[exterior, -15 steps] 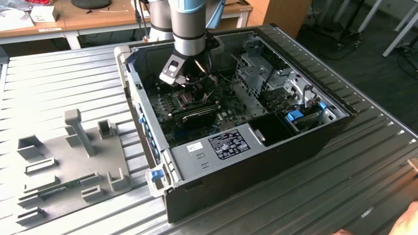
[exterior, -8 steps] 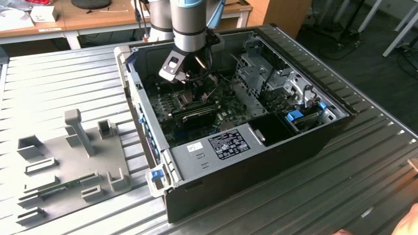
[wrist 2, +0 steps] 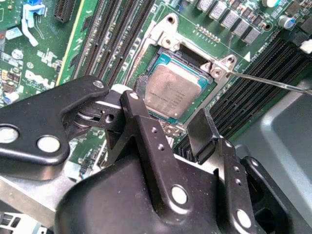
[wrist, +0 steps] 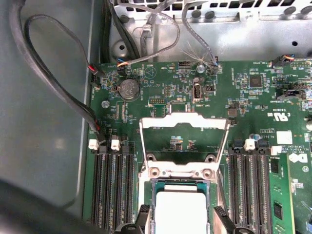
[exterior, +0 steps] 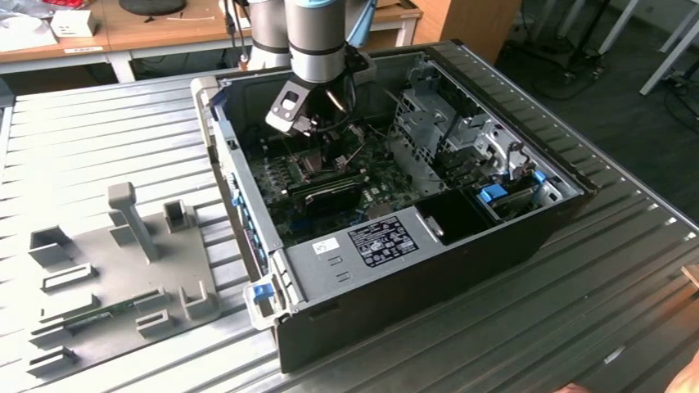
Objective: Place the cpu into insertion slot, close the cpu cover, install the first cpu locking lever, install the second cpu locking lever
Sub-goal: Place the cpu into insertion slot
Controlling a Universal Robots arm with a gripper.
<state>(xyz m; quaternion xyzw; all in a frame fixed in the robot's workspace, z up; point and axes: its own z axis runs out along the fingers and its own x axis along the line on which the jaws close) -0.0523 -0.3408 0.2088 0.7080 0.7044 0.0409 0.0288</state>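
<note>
cpu (wrist 2: 173, 92) seated in insertion slot (wrist 2: 165, 55), between spread jaws

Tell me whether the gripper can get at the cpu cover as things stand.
Probably yes: the cpu cover stands swung open beside the seated cpu, the open gripper hovers over it, and nothing sits between gripper and cover.

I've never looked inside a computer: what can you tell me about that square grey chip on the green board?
The cpu is a flat square chip with a dull grey metal top and a thin green rim. It lies level in the insertion slot, with the silvery cpu cover swung open beside it. The tool's black fingers stand either side of it, apart from its edges in the first wrist view.
</note>
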